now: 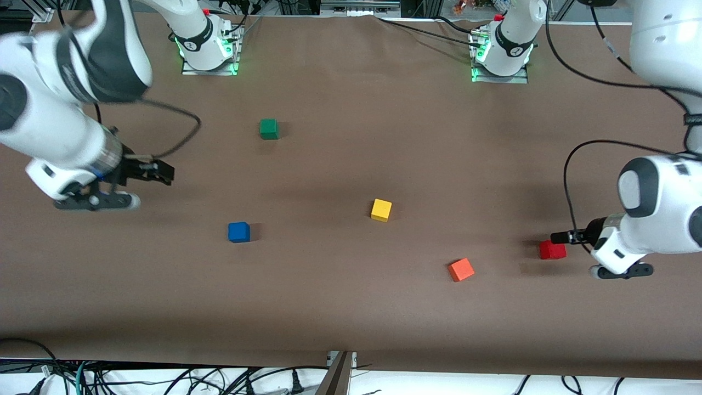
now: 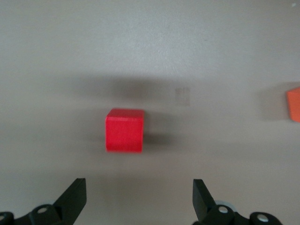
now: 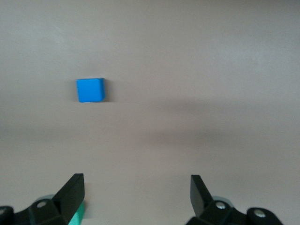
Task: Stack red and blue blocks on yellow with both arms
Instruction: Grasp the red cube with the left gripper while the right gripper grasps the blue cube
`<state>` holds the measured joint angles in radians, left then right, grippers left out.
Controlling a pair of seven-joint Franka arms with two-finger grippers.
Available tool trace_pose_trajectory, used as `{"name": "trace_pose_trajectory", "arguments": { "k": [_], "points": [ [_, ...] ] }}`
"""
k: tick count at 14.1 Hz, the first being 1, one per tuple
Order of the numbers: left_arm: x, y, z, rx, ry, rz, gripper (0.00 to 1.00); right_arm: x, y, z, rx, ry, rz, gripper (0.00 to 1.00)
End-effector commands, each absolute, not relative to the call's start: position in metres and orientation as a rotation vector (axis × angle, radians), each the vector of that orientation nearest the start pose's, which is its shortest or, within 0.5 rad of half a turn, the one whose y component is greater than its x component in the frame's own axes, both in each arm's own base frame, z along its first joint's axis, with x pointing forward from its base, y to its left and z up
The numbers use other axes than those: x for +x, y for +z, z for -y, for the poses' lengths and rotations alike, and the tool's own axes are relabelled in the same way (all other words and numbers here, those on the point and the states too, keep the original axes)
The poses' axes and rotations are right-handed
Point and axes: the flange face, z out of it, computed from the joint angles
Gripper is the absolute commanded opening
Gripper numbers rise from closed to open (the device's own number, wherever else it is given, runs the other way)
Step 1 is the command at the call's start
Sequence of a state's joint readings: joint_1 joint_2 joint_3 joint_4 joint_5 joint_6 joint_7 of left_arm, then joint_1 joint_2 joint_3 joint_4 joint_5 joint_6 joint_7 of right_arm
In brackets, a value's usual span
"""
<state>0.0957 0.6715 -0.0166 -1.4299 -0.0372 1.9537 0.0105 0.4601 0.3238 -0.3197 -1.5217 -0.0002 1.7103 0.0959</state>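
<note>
The red block [image 1: 552, 250] lies on the table toward the left arm's end. My left gripper [image 1: 560, 237] hovers just by it, open and empty. In the left wrist view the red block [image 2: 124, 130] lies ahead of the open left gripper [image 2: 139, 199], outside the fingers. The blue block [image 1: 239, 232] lies toward the right arm's end. My right gripper [image 1: 163, 172] hangs open and empty over the table, apart from it. The right wrist view shows the blue block [image 3: 90, 90] well ahead of the open right gripper [image 3: 136, 197]. The yellow cube [image 1: 381, 210] sits alone mid-table.
An orange cube [image 1: 461, 269] lies between the yellow cube and the red block, nearer the front camera; it also shows in the left wrist view [image 2: 294, 104]. A green cube [image 1: 269, 129] lies nearer the robot bases; a sliver of it shows in the right wrist view [image 3: 78, 213].
</note>
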Motion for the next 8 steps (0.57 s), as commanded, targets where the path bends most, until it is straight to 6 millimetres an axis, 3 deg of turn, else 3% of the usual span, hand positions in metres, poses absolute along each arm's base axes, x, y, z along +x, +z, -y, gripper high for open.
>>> {"name": "trace_pose_trajectory", "arguments": {
  "k": [1,2,4,8],
  "points": [
    [0.703,0.257,-0.06,-3.184,0.183,0.044,1.0,0.639,0.465,-0.123,-3.269,0.176,0.088,1.0],
    [0.699,0.244,-0.06,-3.184,0.161,0.041,1.0,0.64,0.456,-0.132,-3.257,0.19,0.06,1.0],
    [0.689,0.22,-0.06,-3.18,0.112,0.043,1.0,0.65,0.435,-0.132,-3.186,0.178,0.069,1.0],
    [0.684,0.206,-0.074,-3.182,0.095,0.009,1.0,0.666,0.388,-0.143,-3.134,0.163,0.088,1.0]
  ]
}}
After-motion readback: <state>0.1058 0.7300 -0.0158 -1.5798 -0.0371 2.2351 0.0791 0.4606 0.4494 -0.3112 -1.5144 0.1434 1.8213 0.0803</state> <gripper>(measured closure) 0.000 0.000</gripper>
